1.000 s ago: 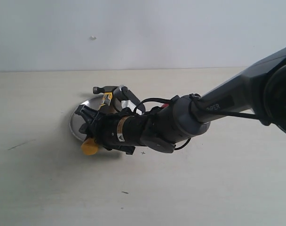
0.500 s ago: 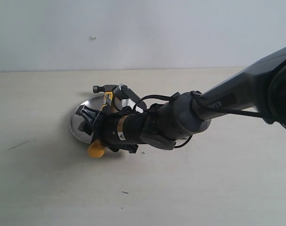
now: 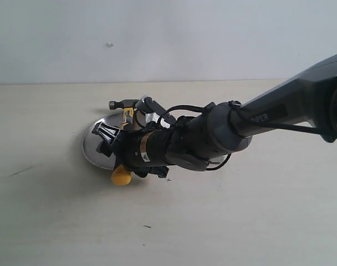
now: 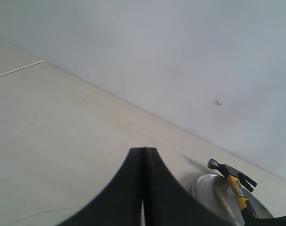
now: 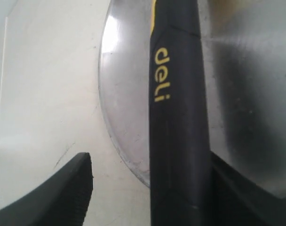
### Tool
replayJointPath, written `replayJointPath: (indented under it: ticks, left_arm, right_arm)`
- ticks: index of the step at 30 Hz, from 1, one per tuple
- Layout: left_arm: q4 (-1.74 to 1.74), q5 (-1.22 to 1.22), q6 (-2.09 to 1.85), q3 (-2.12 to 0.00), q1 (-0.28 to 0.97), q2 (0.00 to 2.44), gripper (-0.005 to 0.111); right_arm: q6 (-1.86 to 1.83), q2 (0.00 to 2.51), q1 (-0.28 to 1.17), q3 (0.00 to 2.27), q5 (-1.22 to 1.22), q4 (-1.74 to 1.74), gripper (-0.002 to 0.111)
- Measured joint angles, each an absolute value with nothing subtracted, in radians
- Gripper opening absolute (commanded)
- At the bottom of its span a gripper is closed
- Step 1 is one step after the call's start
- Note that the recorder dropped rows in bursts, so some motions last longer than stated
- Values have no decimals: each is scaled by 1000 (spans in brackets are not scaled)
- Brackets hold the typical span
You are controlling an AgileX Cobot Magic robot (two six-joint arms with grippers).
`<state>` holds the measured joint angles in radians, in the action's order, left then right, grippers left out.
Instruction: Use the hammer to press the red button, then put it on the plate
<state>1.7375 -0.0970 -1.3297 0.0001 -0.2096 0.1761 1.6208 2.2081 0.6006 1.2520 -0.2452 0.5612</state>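
The hammer (image 3: 127,115) lies across the plate (image 3: 91,147), its steel head (image 3: 121,104) past the far rim and its yellow end (image 3: 121,176) past the near rim. My right gripper (image 3: 103,138) reaches over the plate and straddles the handle. In the right wrist view the black handle (image 5: 178,117) runs between the open jaws of the right gripper (image 5: 150,165); one finger (image 5: 77,183) stands clear of it and the other sits against it. My left gripper (image 4: 144,151) is shut and empty, away from the plate (image 4: 209,184). The red button is hidden behind the right arm.
The pale wooden tabletop (image 3: 57,216) stretches around the plate, with a few dark marks (image 3: 21,170). A white wall (image 3: 168,39) stands behind it. The right arm (image 3: 257,119) spans the table from the right edge to the plate.
The hammer's yellow end has slid to the right along the plate's near rim, and the right gripper and wrist have shifted right with it. The left gripper was already shut.
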Motion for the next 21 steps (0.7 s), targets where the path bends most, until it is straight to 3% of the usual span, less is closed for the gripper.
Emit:
replayJointPath:
  ticks: [21]
  left_arm:
    - [1738,-97,-1330,0,-210,176,0]
  right_arm:
    - [1670,2155,612,1252,-127,675,64]
